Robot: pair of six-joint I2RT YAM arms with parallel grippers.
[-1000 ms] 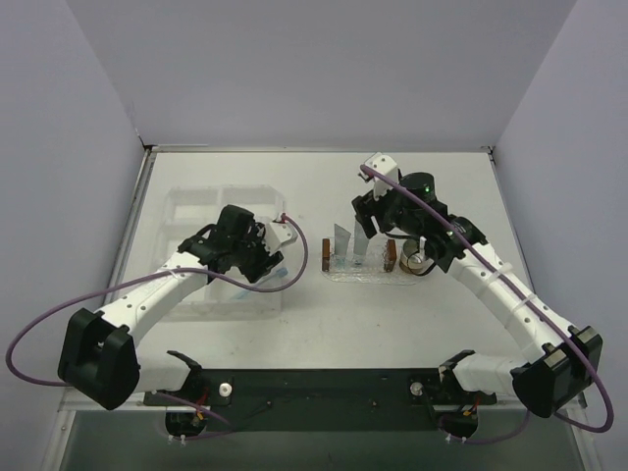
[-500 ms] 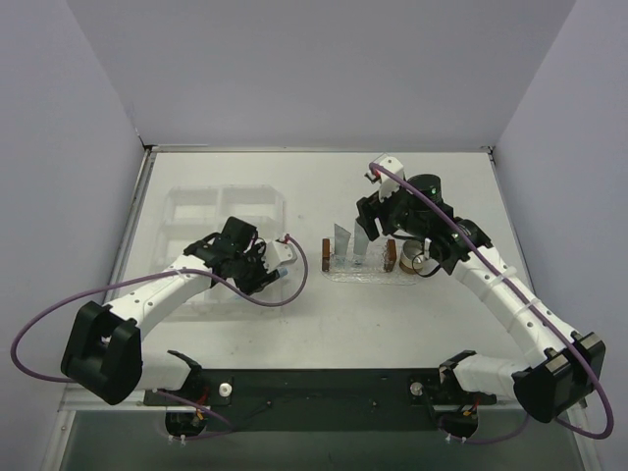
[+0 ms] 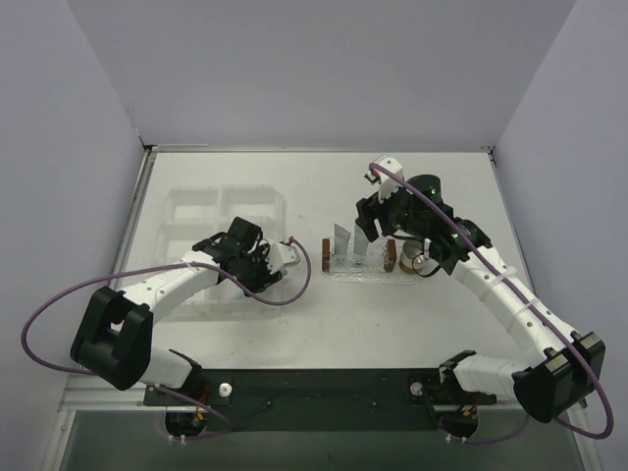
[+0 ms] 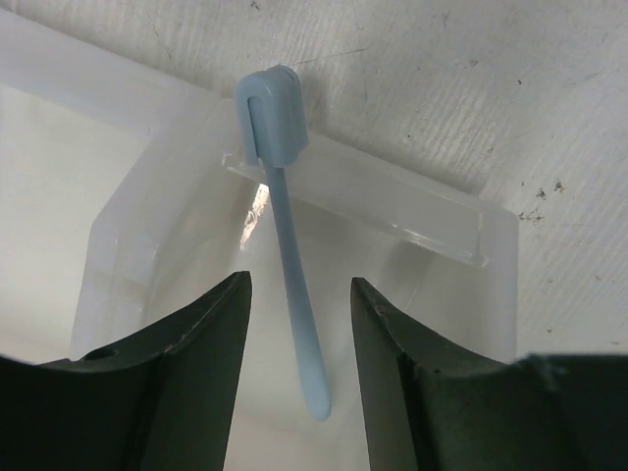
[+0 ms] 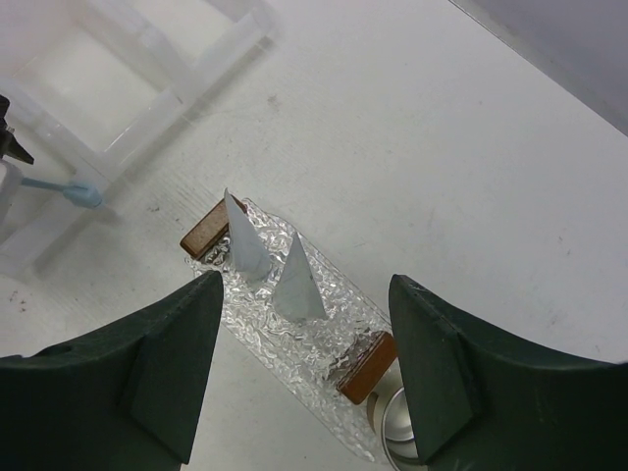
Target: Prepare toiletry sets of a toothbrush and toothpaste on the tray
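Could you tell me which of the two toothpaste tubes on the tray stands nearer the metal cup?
The tube toward the middle of the tray; its twin stands by the far brown end piece, away from the metal cup.

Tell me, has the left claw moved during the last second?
Yes, slightly. In the top view the left claw has slid a little down the picture, judged against the clear compartment box, which stayed put.

Back wall [image 3: 314, 69]: plain, pale lilac-grey.
Side walls [image 3: 59, 147]: same colour, angling inward.
Worktop [image 3: 432, 182]: white, finely scratched, a few dark specks.
Light: soft, even, with faint shadows.
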